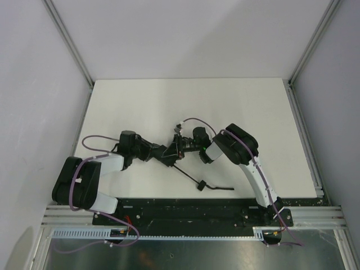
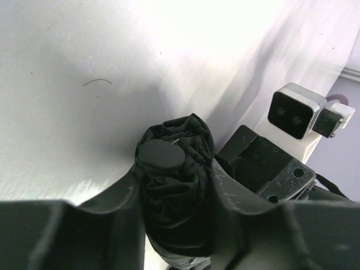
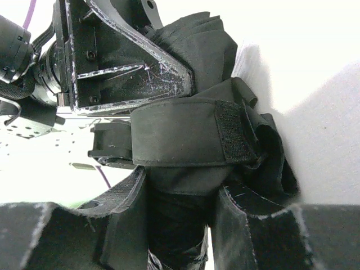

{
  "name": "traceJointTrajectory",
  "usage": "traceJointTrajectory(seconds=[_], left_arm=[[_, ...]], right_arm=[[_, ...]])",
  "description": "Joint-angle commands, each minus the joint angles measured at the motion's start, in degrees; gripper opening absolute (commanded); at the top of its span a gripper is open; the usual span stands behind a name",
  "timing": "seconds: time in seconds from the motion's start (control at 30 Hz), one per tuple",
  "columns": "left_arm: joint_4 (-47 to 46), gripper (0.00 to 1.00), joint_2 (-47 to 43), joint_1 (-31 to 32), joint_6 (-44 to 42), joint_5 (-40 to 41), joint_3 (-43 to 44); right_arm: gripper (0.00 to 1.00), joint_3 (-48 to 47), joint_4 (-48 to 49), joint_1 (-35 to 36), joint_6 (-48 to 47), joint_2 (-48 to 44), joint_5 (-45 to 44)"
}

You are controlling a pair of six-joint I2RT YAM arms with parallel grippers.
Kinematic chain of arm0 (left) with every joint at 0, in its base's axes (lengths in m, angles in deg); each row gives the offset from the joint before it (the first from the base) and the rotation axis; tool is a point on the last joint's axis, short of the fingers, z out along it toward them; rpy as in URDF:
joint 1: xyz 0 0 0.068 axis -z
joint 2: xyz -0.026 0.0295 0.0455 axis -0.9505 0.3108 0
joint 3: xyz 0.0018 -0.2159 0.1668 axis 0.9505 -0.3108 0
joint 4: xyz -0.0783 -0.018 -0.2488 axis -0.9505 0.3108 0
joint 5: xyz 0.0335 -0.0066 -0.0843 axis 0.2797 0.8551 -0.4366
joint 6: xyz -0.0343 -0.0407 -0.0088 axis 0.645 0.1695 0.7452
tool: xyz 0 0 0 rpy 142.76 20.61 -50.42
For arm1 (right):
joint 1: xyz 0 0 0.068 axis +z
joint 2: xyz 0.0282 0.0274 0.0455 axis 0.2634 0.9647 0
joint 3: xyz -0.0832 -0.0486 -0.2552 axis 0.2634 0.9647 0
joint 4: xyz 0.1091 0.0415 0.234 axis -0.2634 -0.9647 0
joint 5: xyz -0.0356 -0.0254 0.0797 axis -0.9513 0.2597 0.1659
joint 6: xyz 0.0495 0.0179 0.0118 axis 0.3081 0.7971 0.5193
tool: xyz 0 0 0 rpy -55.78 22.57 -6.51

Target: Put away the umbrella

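The white table [image 1: 225,101] carries the black umbrella [image 1: 170,152], folded into a bundle and pinched by both arms at once. The left gripper [image 2: 174,194] is clamped on the umbrella's capped end, and the right gripper [image 3: 180,216] squeezes its fabric, with the velcro strap [image 3: 188,138] just beyond those fingertips. A thin shaft [image 1: 185,171] runs from the jaws toward the arm bases, ending at the small handle [image 1: 200,184], apart from both.

We see a white table [image 1: 236,107] filling the middle of the top view, with pale grey walls [image 1: 34,84] around it. Aluminium posts [image 1: 67,39] slant across the upper corners. Along the bottom lie a black plate [image 1: 185,211] and a slotted cable duct [image 1: 185,237]. At the upper left of the left wrist view, a thin curved mark [image 2: 97,82] shows on the tabletop.
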Motion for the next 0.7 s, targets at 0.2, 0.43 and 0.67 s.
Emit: traceJointTrajectory(seconds=[0.2,0.43,0.67], left_arm=[[2.32,0.09,3.43,-0.05,-5.19,4.84,-4.03],[2.42,0.01,1.52,-0.01,-5.54,4.71,-4.67],[5.98,0.00,1.77,-0.07,-4.52,3.89,-4.21]], right_arm=[[0.24,2.52,-26.92,1.68,-19.49,-5.43,-4.62],[0.75,2.43,-54.17,3.22,-43.67,-20.45,-26.00],[0.92,1.88,-60.65,10.07,-57.41,-30.05,-45.09]])
